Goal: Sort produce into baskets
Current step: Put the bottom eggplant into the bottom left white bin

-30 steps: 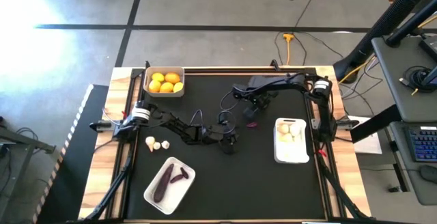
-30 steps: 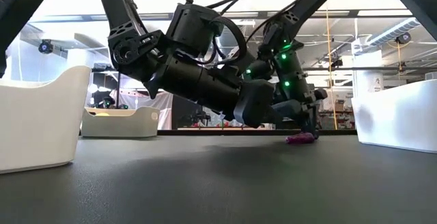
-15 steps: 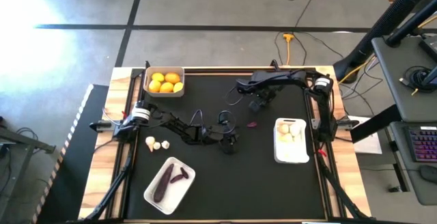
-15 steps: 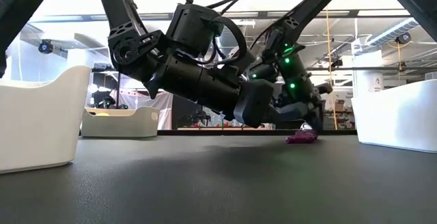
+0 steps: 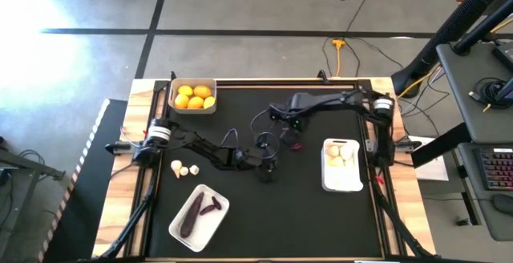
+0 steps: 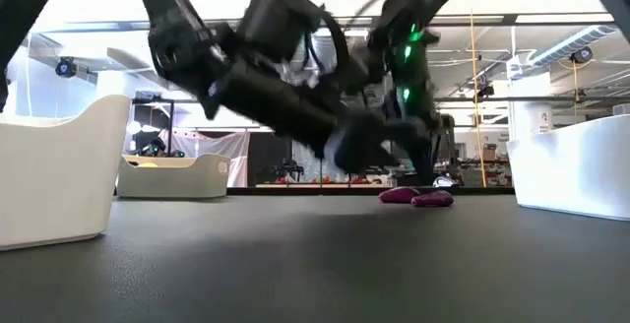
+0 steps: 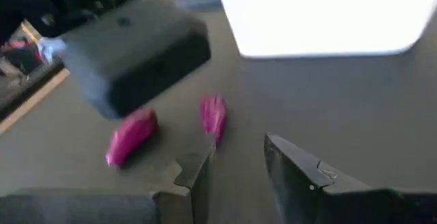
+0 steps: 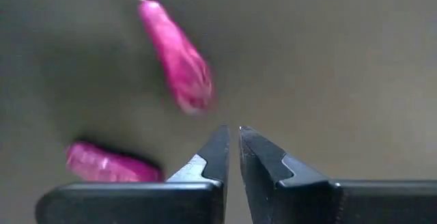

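Two tiny magenta-purple eggplants (image 8: 177, 57) (image 8: 109, 162) lie side by side on the black table, right of centre in the high view (image 5: 295, 143). My right gripper (image 8: 232, 145) is shut and empty, pointing down just above the table beside them. My left gripper (image 7: 235, 169) is open and empty, low over the table, a little toward the table's left and near side of the eggplants (image 7: 214, 115). Three white garlic bulbs (image 5: 184, 168) lie loose at the table's left.
A tray of yellow citrus (image 5: 192, 96) stands at the far left. A tray with three dark eggplants (image 5: 199, 213) stands near left. A tray with garlic bulbs (image 5: 341, 164) stands at the right. The two arms are close together mid-table.
My right gripper first drew back toward the table's far edge, then came toward the table's left and down beside the tiny eggplants. My left arm has shifted slightly and shows blurred. One eggplant lies where it was; the other now shows to its left in the low view.
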`<state>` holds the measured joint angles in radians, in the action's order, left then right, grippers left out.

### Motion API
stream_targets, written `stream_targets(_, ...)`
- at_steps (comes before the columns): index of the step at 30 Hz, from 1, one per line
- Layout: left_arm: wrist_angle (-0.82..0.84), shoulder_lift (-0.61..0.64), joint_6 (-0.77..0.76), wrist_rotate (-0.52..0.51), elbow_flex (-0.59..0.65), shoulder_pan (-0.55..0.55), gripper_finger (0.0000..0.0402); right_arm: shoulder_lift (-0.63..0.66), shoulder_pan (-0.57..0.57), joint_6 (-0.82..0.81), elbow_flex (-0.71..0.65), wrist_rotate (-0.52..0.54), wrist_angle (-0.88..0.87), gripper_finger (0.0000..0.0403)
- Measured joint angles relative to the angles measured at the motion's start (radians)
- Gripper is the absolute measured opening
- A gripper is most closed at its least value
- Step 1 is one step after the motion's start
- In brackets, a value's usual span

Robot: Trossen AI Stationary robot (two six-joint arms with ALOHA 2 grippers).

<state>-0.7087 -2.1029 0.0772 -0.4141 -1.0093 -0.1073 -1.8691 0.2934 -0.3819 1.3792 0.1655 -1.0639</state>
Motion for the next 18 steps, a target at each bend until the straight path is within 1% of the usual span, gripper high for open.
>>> stream_targets(3,0.001,0.066,0.001,-0.007,0.036,-0.038,0.0110,0.067,-0.081,0.001,-0.003,0.081,0.007,0.0027)
stream_targets(6,-0.017,0.111,0.000,-0.015,0.089,-0.088,0.0110,0.132,-0.176,0.007,-0.011,0.185,0.071,0.0027)
stream_targets(9,-0.072,0.148,-0.051,-0.034,0.143,-0.127,0.0110,0.188,-0.265,0.089,-0.040,0.304,0.237,0.0027)
stream_targets(11,-0.122,0.159,-0.119,-0.040,0.175,-0.147,0.0110,0.214,-0.313,0.189,-0.079,0.347,0.401,0.0027)
stream_targets(13,-0.161,0.159,-0.213,-0.040,0.193,-0.166,0.0110,0.226,-0.349,0.302,-0.123,0.352,0.576,0.0027)
stream_targets(15,-0.184,0.159,-0.281,-0.041,0.200,-0.185,0.0110,0.229,-0.373,0.407,-0.168,0.327,0.745,0.0027)
stream_targets(16,-0.187,0.159,-0.302,-0.040,0.200,-0.191,0.0110,0.229,-0.379,0.451,-0.188,0.293,0.817,0.0027)
stream_targets(18,-0.183,0.154,-0.328,-0.039,0.198,-0.199,0.0110,0.229,-0.381,0.519,-0.228,0.190,0.912,0.0027)
